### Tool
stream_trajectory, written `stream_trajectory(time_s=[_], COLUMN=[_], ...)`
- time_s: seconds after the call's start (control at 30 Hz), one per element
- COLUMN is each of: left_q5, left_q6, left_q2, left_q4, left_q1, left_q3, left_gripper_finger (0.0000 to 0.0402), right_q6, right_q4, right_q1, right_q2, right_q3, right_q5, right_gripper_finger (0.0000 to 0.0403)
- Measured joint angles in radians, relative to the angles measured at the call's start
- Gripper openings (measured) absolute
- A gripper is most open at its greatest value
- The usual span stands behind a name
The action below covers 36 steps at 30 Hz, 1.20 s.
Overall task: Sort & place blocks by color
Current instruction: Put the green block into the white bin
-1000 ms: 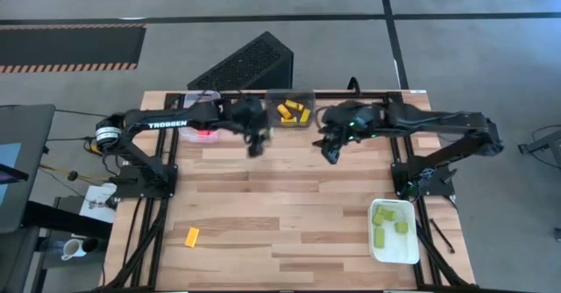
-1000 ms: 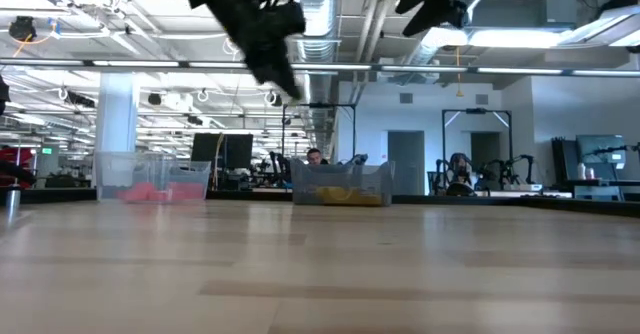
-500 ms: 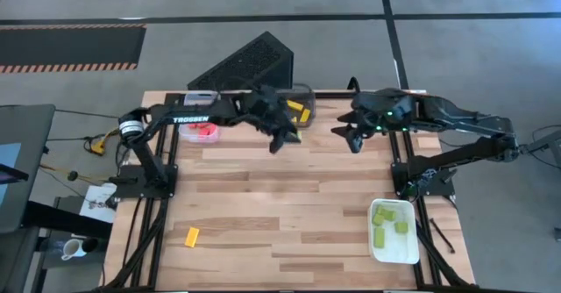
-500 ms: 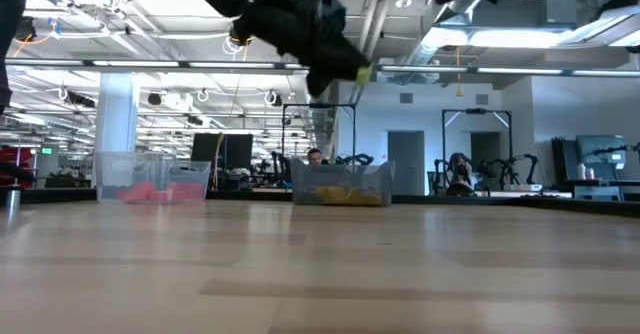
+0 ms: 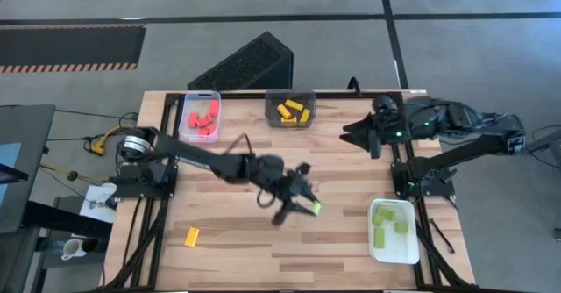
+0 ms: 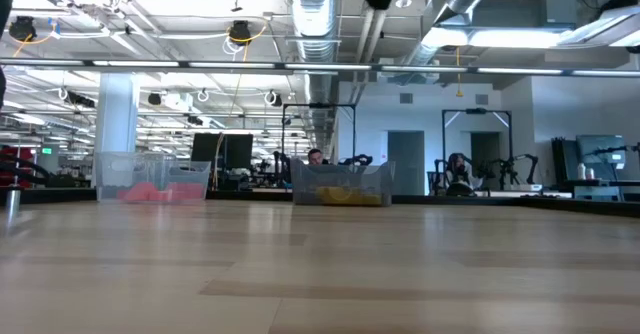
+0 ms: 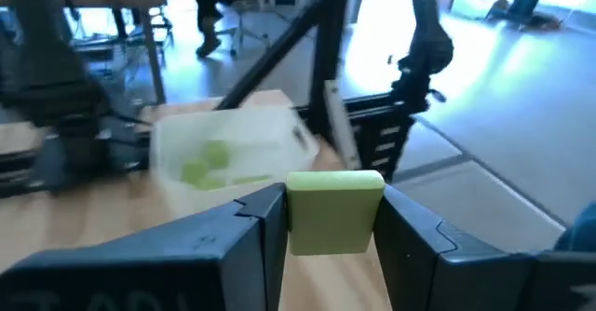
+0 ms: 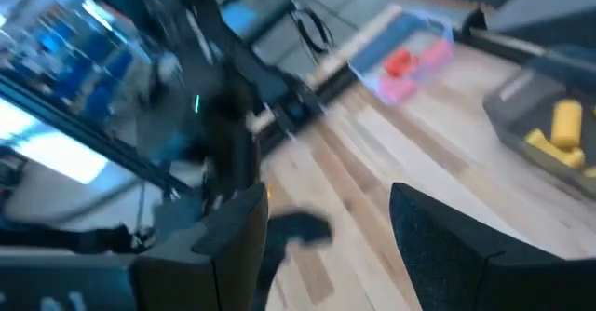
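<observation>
Pinching light green block [image 7: 334,211] crosswise, left pincer [image 5: 302,201] mid-table; right pincer [image 5: 358,135] spread, empty.

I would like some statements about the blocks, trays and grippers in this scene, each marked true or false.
1. The left gripper holds a light green block. True.
2. The white tray holds red blocks. False: it holds green blocks.
3. A yellow block lies alone on the table outside any tray. True.
4. The right gripper grips a yellow block. False: its fingers are open and hold nothing.
5. The red blocks sit in the clear tray. True.
</observation>
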Motion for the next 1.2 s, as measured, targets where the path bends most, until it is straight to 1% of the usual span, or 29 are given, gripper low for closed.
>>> stream_trajectory(time_s=[0.07, 0.13, 0.2, 0.23, 0.3, 0.4, 0.57, 0.6, 0.7, 0.73, 0.8, 0.93, 1.0, 1.07, 1.13, 1.2], left_q5=[-0.032, -0.064, -0.088, -0.1, -0.107, -0.103, -0.09, -0.096, -0.154, -0.177, -0.237, -0.379, -0.39, -0.388, -0.385, -0.387], left_q6=[-0.032, -0.057, -0.067, -0.073, -0.094, -0.152, -0.155, -0.145, -0.12, -0.113, -0.118, -0.126, -0.109, -0.103, -0.115, -0.136], left_q2=[0.042, 0.111, 0.188, 0.237, 0.334, 0.506, 0.731, 0.767, 0.878, 0.906, 0.92, 0.952, 0.997, 1.048, 1.087, 1.097], left_q4=[0.086, 0.181, 0.238, 0.27, 0.267, 0.24, 0.102, 0.062, 0.008, 0.011, 0.154, 0.218, 0.304, 0.351, 0.345, 0.368], left_q1=[-0.039, -0.068, -0.083, -0.088, -0.092, -0.093, -0.092, -0.092, -0.092, -0.092, -0.093, -0.091, -0.085, -0.077, -0.068, -0.062], left_q3=[0.0, 0.024, 0.074, 0.121, 0.225, 0.434, 0.784, 0.848, 1.021, 1.048, 1.005, 0.986, 0.987, 1.007, 1.044, 1.036], left_gripper_finger=[0.0104, 0.0104, 0.0104, 0.0104, 0.0105, 0.0105, 0.0105, 0.0105, 0.0105, 0.0105, 0.0105, 0.0105, 0.0105, 0.0105, 0.0105, 0.0105], right_q6=[-0.001, -0.002, -0.018, -0.025, -0.029, -0.047, -0.058, -0.061, -0.062, -0.063, -0.061, -0.057, -0.055, -0.053, -0.041, -0.024], right_q4=[0.028, 0.052, 0.048, 0.054, 0.038, 0.044, 0.03, 0.025, 0.02, 0.021, 0.022, 0.03, 0.029, 0.031, 0.033, 0.033], right_q1=[0.014, 0.022, 0.024, 0.024, 0.023, 0.023, 0.023, 0.023, 0.023, 0.023, 0.023, 0.023, 0.022, 0.022, 0.02, 0.017], right_q2=[-0.015, -0.034, -0.054, -0.063, -0.085, -0.112, -0.138, -0.141, -0.143, -0.143, -0.141, -0.127, -0.118, -0.1, -0.083, -0.066], right_q3=[0.0, 0.0, -0.001, 0.001, -0.001, 0.0, 0.0, 0.0, 0.0, 0.0, 0.0, 0.0, 0.0, 0.0, 0.0, 0.0], right_q5=[0.009, 0.022, 0.024, 0.024, 0.024, 0.02, 0.002, 0.001, 0.001, 0.001, 0.0, 0.001, 0.005, 0.021, 0.026, 0.026], right_gripper_finger=[0.0249, 0.0249, 0.0249, 0.0249, 0.0249, 0.0249, 0.0249, 0.0249, 0.0249, 0.0249, 0.0249, 0.0249, 0.0249, 0.0249, 0.0249, 0.0249])
